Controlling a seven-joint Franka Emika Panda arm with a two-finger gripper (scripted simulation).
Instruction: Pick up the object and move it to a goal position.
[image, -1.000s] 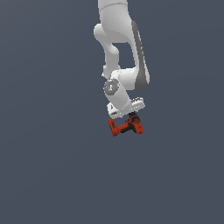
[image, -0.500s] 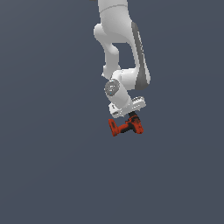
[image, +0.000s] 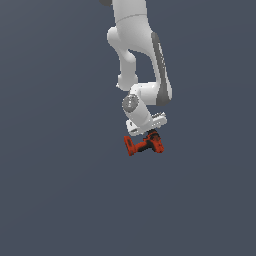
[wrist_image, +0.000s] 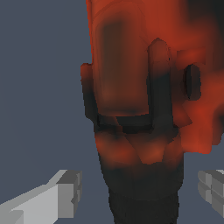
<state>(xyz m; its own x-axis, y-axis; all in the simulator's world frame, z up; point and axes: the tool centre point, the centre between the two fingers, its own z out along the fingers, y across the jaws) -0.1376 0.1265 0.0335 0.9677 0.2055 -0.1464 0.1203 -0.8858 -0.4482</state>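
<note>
Only the arm has shifted slightly since the earlier frames: the drill (image: 144, 144) keeps its pose. Directly beneath the white wrist (image: 145, 117), the gripper (image: 148, 134) sits over the red-orange drill; its grey fingers (wrist_image: 65, 192) stand spread on either side of the drill's black nose, not touching it.
</note>
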